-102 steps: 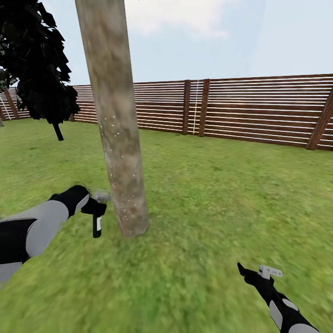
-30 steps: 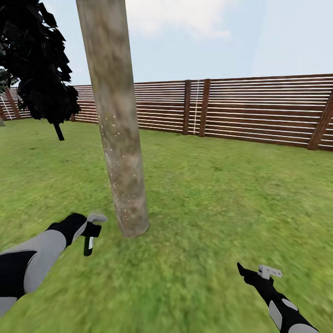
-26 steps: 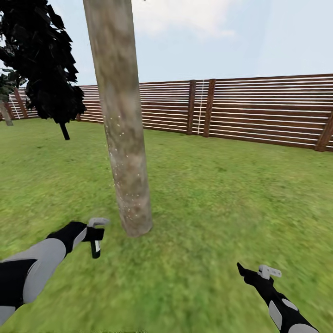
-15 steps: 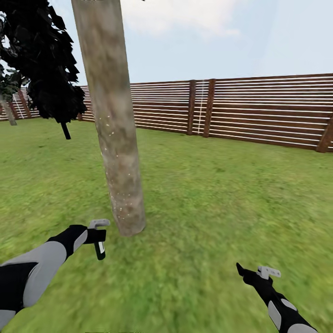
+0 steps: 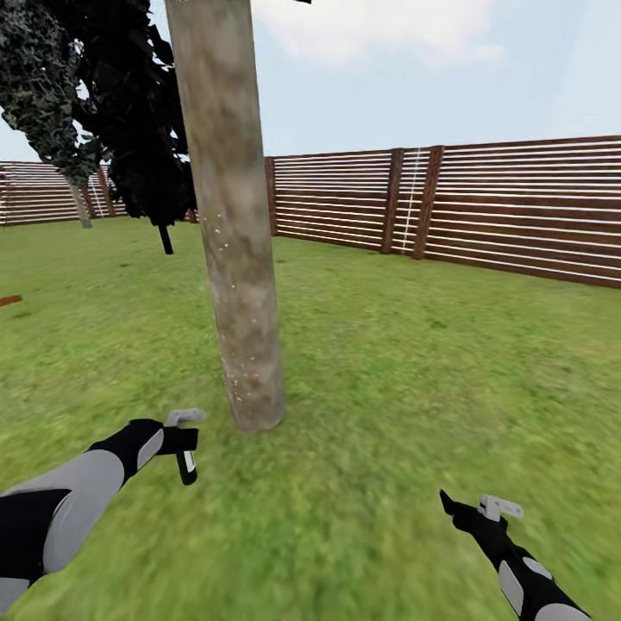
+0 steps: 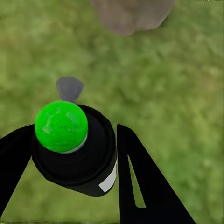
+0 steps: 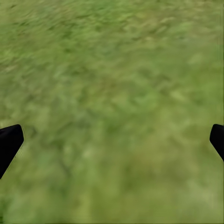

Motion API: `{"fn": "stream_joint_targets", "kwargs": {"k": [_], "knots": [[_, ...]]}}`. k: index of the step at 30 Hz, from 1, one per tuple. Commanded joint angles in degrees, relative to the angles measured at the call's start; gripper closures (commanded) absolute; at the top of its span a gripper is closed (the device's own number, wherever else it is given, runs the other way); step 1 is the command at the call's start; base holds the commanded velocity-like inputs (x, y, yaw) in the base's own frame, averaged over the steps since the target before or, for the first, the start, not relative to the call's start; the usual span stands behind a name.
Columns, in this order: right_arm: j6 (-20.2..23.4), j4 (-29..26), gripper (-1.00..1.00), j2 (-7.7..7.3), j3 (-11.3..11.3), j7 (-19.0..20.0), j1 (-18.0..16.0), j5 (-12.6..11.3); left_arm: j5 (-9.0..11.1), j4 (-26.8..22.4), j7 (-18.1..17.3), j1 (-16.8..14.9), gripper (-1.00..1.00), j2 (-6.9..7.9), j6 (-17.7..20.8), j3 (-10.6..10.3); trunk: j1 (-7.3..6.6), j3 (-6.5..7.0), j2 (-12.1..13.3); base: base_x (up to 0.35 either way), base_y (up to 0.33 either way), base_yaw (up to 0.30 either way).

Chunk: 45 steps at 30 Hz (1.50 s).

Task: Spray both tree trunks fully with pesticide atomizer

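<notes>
A thick grey-brown tree trunk (image 5: 237, 259) with fine white specks rises from the grass just ahead, left of centre in the head view. My left gripper (image 5: 185, 459) hangs low to its left, a short way off the bark. It is shut on the pesticide atomizer (image 5: 185, 467), a small black bottle. In the left wrist view the atomizer (image 6: 74, 154) shows a bright green ball on top, clamped between black fingers (image 6: 140, 186), and the trunk's base (image 6: 133, 14) lies beyond. My right gripper (image 5: 448, 502) is low at the right, open over bare grass, as the right wrist view (image 7: 112, 144) confirms.
A dark, narrow-leaved tree (image 5: 142, 121) stands behind the trunk on the left, and a thin grey-stemmed tree (image 5: 80, 203) further back. A brown slat fence (image 5: 483, 216) rings the lawn. A small reddish thing (image 5: 9, 300) lies at the left edge. Open grass spreads to the right.
The whole view has swung left, so the fence and trunk sit further right. My left gripper with the atomizer is lower than 3.4 s ago. The right arm is unchanged.
</notes>
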Motion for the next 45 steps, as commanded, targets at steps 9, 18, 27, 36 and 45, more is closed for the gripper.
{"fn": "stream_joint_targets", "kwargs": {"k": [9,18,27,36,45], "knots": [[0.0,0.0,-1.0,0.0,0.0,0.0,0.0,0.0,0.03,0.0,0.03,0.0,1.0,0.0,0.0,-0.03,0.0,0.0,0.0,0.184,-0.167,0.193],[0.0,0.0,-1.0,0.0,0.0,0.0,0.0,0.0,0.09,0.0,0.08,0.0,1.0,-0.09,0.07,-0.03,0.0,0.0,0.0,0.141,-0.251,0.003],[0.0,0.0,-1.0,-0.22,0.0,0.0,0.0,-0.22,-0.05,1.28,0.08,0.0,1.0,-0.77,0.09,-0.03,0.0,-0.06,0.0,-0.071,-0.289,0.078],[0.0,0.0,-1.0,-0.44,-0.02,0.0,0.0,-0.31,-0.41,-14.87,0.39,-0.27,1.0,-0.61,9.93,-0.12,0.0,-0.06,0.0,-0.001,-0.107,0.006],[0.0,0.0,-1.0,-0.46,-0.08,0.0,0.0,-0.35,-6.97,-29.97,0.01,-2.68,1.0,-1.76,23.26,-0.45,0.0,-0.06,0.0,-0.121,0.0,0.0]]}}
